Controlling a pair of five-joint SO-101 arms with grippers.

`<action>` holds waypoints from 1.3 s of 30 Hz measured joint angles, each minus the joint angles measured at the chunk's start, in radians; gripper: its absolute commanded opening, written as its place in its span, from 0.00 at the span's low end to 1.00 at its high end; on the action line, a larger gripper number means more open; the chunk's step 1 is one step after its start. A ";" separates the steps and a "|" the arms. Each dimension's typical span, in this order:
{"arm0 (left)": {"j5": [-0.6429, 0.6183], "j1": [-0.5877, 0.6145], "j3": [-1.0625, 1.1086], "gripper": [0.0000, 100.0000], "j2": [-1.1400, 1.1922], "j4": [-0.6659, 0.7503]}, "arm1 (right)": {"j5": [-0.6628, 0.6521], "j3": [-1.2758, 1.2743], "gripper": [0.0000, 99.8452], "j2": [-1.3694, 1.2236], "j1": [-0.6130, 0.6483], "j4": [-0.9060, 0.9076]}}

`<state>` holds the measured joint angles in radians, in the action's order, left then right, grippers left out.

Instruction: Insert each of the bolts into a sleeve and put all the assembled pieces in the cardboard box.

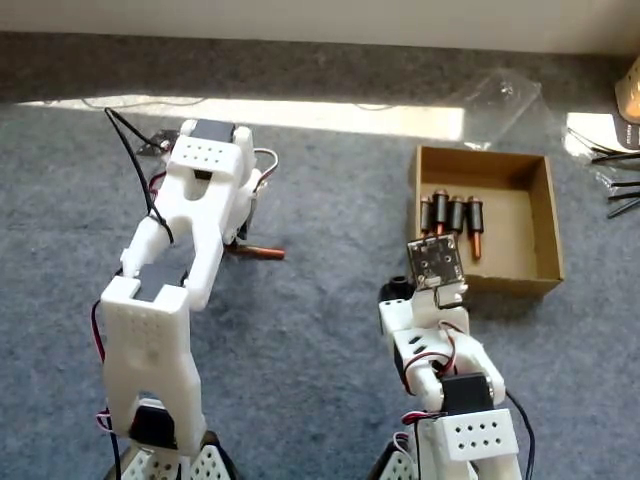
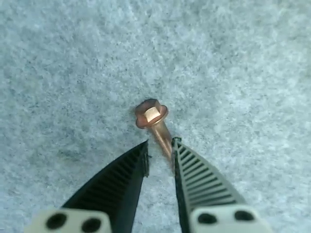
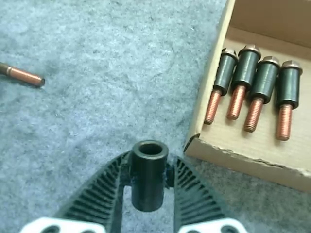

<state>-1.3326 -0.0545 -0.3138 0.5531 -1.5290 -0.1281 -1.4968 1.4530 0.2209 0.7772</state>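
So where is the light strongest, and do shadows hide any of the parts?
High view: a sunlit strip crosses the far carpet, away from the box, whose four assembled pieces are plainly lit. Left wrist view: even light, hardly any shadow under the bolt. Right wrist view: the sleeve has a dark bore.

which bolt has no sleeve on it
The bare bolt on the carpet at the left gripper; the four in the cardboard box wear black sleeves.
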 measured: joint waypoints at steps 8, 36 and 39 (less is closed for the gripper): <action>0.000 0.000 0.000 0.09 0.000 -0.018 | 0.000 0.000 0.00 0.000 0.000 0.000; 0.000 0.009 0.000 0.09 0.000 -0.068 | 0.000 0.000 0.00 0.000 0.000 0.000; 0.000 0.009 0.000 0.09 0.000 -0.072 | 0.000 0.000 0.00 0.000 0.000 0.000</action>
<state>-1.3326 -0.0453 -0.3138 0.5531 -1.6011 -0.1281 -1.4968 1.4530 0.2209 0.7772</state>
